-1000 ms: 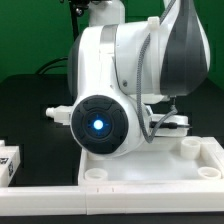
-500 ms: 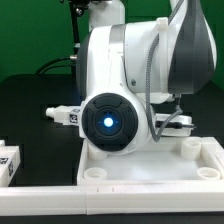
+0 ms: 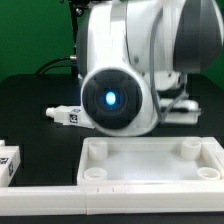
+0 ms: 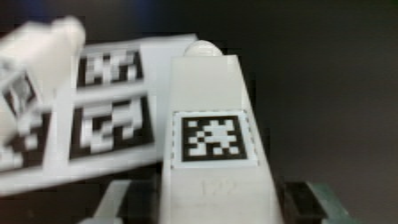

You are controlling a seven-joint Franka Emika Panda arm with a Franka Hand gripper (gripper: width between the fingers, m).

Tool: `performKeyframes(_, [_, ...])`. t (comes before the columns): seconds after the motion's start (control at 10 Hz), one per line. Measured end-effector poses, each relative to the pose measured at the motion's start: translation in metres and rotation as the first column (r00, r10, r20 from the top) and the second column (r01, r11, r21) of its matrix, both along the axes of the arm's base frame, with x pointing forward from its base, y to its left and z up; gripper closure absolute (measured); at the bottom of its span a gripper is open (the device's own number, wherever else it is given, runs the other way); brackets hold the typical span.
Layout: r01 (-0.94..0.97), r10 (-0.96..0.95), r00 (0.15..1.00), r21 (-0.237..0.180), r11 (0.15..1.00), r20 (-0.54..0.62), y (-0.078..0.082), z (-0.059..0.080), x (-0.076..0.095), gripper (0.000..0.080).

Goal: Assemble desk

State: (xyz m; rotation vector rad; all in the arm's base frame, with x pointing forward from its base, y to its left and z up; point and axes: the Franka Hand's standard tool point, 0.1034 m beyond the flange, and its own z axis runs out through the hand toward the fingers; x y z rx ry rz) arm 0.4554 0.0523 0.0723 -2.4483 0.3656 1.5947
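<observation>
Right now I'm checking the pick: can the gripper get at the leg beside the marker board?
Probably yes. In the wrist view the leg lies between the fingers of the gripper, which seem to press its sides. Nothing covers it, and the marker board beside it lies clear of them.

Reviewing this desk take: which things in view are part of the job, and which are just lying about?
Part of the job:
- tabletop panel
- leg, gripped in the end effector
- second leg, at the exterior view's left edge

Just lying about:
- border rail, beside the panel
- marker board
</observation>
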Motion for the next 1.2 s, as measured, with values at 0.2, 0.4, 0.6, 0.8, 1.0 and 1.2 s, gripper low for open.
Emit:
performKeyframes(0.2, [0.003,0.002,0.987,-0.034,0.999,0.161,0.004,0.017,0.011,0.0515])
performKeyframes(0.4, [0.023,-0.007,0.967,-0.059,0.998,0.256,0.005,0.013,0.011,0.0515])
performKeyframes(0.6, [0.010,0.012,0.930,-0.057,0.998,0.367,0.022,0.042,0.041,0.0515])
performKeyframes(0.8, [-0.025,0.045,0.854,-0.046,0.999,0.519,0.028,0.084,0.085,0.0515])
performKeyframes(1.0, [-0.001,0.054,0.778,-0.084,0.997,0.627,0.035,0.085,0.088,0.0515])
performKeyframes(1.2, [0.022,0.053,0.711,-0.097,0.995,0.701,0.034,0.086,0.094,0.0515])
